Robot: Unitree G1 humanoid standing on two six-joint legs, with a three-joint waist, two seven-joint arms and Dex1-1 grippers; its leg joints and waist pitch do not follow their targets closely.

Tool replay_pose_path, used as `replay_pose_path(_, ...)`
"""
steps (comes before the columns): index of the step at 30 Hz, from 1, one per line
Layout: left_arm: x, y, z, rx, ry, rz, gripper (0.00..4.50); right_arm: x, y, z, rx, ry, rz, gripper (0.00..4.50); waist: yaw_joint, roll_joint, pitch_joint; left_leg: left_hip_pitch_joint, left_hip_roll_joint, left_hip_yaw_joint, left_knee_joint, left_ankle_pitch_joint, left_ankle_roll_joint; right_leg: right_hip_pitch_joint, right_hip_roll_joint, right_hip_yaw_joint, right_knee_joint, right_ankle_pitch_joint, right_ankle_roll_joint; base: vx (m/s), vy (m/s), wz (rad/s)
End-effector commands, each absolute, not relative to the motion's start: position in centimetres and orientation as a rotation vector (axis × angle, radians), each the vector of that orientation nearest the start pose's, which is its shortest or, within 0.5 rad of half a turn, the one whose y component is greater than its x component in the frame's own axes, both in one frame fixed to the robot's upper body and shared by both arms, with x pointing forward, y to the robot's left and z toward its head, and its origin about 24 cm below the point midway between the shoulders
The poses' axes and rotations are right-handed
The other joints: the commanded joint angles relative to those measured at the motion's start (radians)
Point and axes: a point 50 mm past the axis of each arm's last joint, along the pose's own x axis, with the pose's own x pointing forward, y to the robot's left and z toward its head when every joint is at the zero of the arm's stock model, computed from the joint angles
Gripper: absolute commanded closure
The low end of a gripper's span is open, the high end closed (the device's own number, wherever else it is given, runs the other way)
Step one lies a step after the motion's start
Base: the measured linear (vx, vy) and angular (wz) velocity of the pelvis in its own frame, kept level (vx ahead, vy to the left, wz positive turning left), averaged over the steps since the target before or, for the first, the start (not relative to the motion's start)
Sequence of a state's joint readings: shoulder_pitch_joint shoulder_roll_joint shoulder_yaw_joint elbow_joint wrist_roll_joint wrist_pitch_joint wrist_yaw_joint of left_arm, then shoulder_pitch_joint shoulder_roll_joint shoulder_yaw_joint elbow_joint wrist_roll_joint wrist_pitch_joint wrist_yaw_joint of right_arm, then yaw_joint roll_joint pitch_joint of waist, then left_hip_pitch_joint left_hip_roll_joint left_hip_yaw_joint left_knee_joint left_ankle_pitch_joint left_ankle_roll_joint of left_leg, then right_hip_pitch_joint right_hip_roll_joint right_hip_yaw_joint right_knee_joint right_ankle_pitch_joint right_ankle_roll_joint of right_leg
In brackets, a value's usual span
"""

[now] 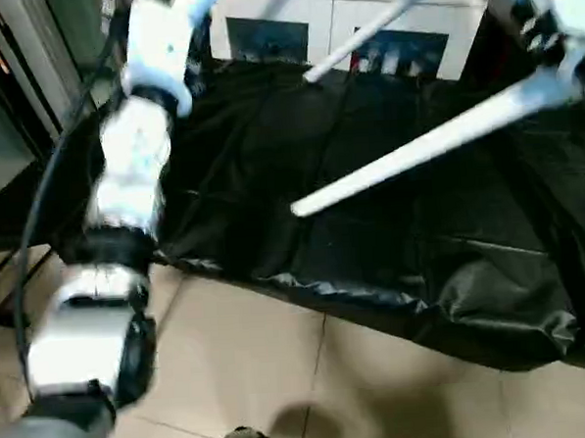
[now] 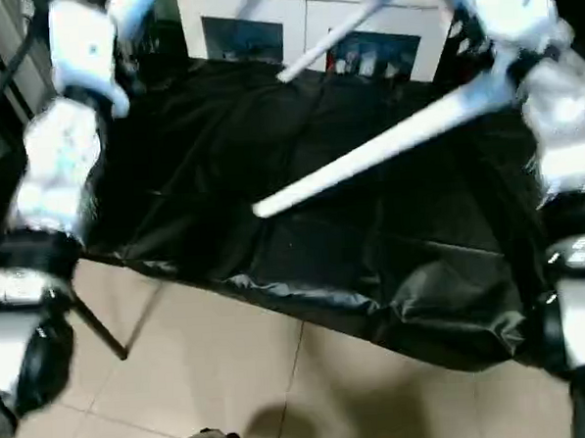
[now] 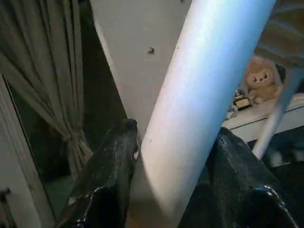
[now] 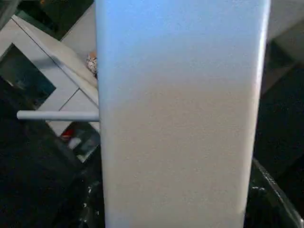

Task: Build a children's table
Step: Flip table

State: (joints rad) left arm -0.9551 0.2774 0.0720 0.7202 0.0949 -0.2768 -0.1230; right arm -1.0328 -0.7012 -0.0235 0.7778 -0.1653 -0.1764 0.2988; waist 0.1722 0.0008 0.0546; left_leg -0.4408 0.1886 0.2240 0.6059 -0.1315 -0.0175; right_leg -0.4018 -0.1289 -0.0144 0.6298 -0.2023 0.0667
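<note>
Two white tapered legs of the children's table slant down over the black sheet. The long leg (image 1: 426, 143) runs from my right wrist to a free tip at mid-table. A thinner-looking leg (image 1: 361, 34) lies farther back. The farther one rises past the picture's upper edge, and the table top is out of view. My left gripper (image 3: 175, 128) is shut on a leg (image 3: 199, 95), with a black finger (image 3: 114, 161) pressed on each side. My right gripper (image 4: 175, 194) is shut on another leg (image 4: 180, 118), its fingers (image 4: 270, 194) just showing beside the tube.
A black sheet (image 1: 401, 233) covers the low work surface, its front edge hanging over the tiled floor (image 1: 281, 377). A white cabinet with glass doors (image 1: 283, 28) stands behind it, with a plush toy (image 3: 261, 80) on top. A curtain (image 3: 47, 95) hangs at the left.
</note>
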Motion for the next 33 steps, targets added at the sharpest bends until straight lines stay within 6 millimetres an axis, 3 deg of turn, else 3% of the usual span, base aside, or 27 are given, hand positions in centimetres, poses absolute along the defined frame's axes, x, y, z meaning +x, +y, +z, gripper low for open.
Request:
replay_pose_path(1, 39.3, 13.1, 15.3, 0.232, -0.231, -0.287, 2.41, 37.1, -26.3, 31.7, -0.748, -0.52, -0.058, 2.64, -0.016, -0.027, -0.075, 0.057, 0.029, -0.025, -0.066, -0.331, 0.01, 0.005, -0.003, -0.002, -0.079, -0.245, -0.181, 0.0, 0.0, 0.0)
replay_pose_path(2, 39.2, 12.8, 14.6, 0.214, -0.207, -0.299, 2.43, 37.1, -26.4, 32.0, -0.771, -0.52, -0.066, 2.64, -0.018, -0.03, -0.072, 0.062, 0.029, -0.027, -0.069, -0.397, -0.02, 0.001, -0.003, -0.002, -0.084, -0.289, -0.166, 0.0, 0.0, 0.0)
replay_pose_path(5, 38.8, 12.1, 13.2, 0.182, -0.15, -0.333, 2.45, 36.9, -26.5, 32.8, -0.82, -0.527, -0.087, 2.64, -0.025, -0.031, -0.068, 0.072, 0.028, -0.033, -0.075, -0.507, -0.062, -0.009, -0.004, -0.003, -0.096, -0.372, -0.134, 0.0, 0.0, 0.0)
replay_pose_path(10, 38.0, 10.6, 10.7, 0.128, -0.035, -0.409, 2.55, 36.3, -26.4, 34.2, -0.901, -0.547, -0.108, 2.64, -0.037, -0.038, -0.066, 0.07, 0.027, -0.038, -0.082, -0.559, -0.079, -0.009, -0.003, -0.005, -0.1, -0.374, -0.116, 0.0, 0.0, 0.0)
replay_pose_path(11, 37.9, 10.5, 10.5, 0.127, -0.027, -0.415, 2.6, 36.2, -26.4, 34.4, -0.909, -0.551, -0.109, 2.64, -0.043, -0.035, -0.066, 0.069, 0.027, -0.04, -0.084, -0.574, -0.084, -0.01, -0.003, -0.005, -0.102, -0.381, -0.114, 0.0, 0.0, 0.0)
replay_pose_path(14, 37.7, 10.2, 10.3, 0.119, -0.014, -0.428, 2.66, 36.0, -26.3, 34.7, -0.929, -0.552, -0.114, 2.63, -0.054, -0.038, -0.073, 0.05, 0.029, -0.047, -0.09, -0.516, -0.08, 0.009, -0.005, -0.009, -0.09, -0.297, -0.12, 0.0, 0.0, 0.0)
replay_pose_path(16, 37.6, 9.9, 10.3, 0.111, -0.006, -0.44, 2.71, 35.8, -26.2, 35.2, -0.957, -0.555, -0.117, 2.62, -0.056, -0.032, -0.074, 0.061, 0.029, -0.042, -0.086, -0.514, -0.08, -0.002, 0.0, -0.008, -0.093, -0.256, -0.14, 0.0, 0.0, 0.0)
replay_pose_path(19, 37.6, 9.9, 10.6, 0.109, -0.004, -0.443, 2.79, 35.7, -26.2, 35.5, -0.987, -0.55, -0.126, 2.61, -0.058, -0.037, -0.069, 0.068, 0.03, -0.04, -0.084, -0.539, -0.079, -0.008, 0.003, -0.007, -0.096, -0.243, -0.155, 0.0, 0.0, 0.0)
replay_pose_path(21, 37.7, 9.9, 10.7, 0.112, -0.008, -0.436, 2.8, 35.7, -26.2, 35.5, -0.992, -0.547, -0.128, 2.61, -0.059, -0.04, -0.069, 0.067, 0.029, -0.039, -0.083, -0.54, -0.073, -0.007, 0.001, -0.006, -0.097, -0.255, -0.151, 0.0, 0.0, 0.0)
replay_pose_path(23, 37.8, 10.1, 10.9, 0.114, -0.01, -0.431, 2.81, 35.7, -26.2, 35.4, -1.002, -0.544, -0.133, 2.61, -0.059, -0.039, -0.073, 0.061, 0.03, -0.04, -0.083, -0.493, -0.065, 0.001, 0.0, -0.005, -0.091, -0.209, -0.153, 0.0, 0.0, 0.0)
replay_pose_path(33, 38.2, 10.6, 12.8, 0.147, -0.076, -0.402, 2.84, 36.6, -24.9, 35.8, -1.033, -0.513, -0.056, 2.61, -0.065, -0.042, -0.08, 0.049, 0.028, -0.033, -0.069, -0.342, -0.012, 0.013, 0.003, -0.006, -0.073, -0.074, -0.195, 0.0, 0.0, 0.0)
